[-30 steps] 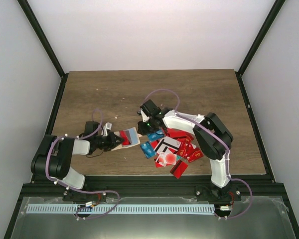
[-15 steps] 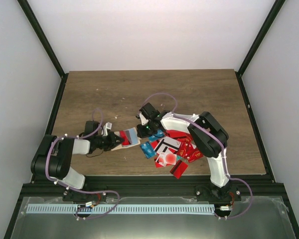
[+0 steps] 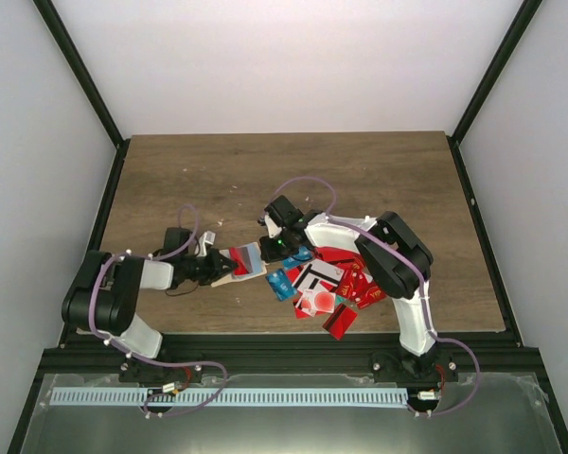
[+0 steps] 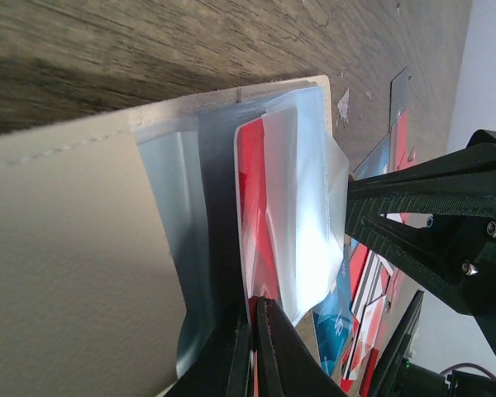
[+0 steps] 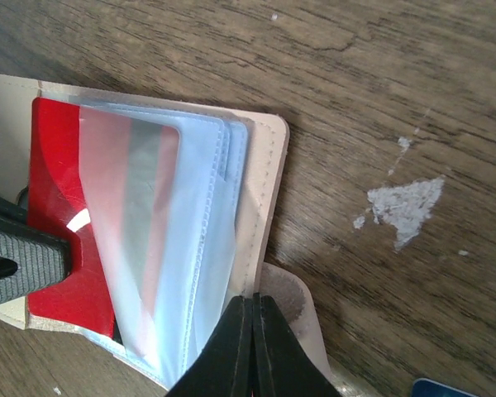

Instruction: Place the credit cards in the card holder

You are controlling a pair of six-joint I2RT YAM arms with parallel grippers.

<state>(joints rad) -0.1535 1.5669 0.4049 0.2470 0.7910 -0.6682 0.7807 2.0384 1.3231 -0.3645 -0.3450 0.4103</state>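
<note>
Wood-grain tabletop (image 3: 360,180) carries the open card holder (image 3: 248,257) left of centre, with the credit cards (image 3: 327,284) heaped at its 3 o'clock. My left gripper (image 3: 223,269) pinches 1 red card, partly in a sleeve, from 9 o'clock. My right gripper (image 3: 273,248) is pressed together at the clear sleeves (image 5: 190,248); whether it catches 1, I cannot tell. I judge this as sliding the red card into a pocket. Next I need the red card pushed the rest of the way into its sleeve.
</note>
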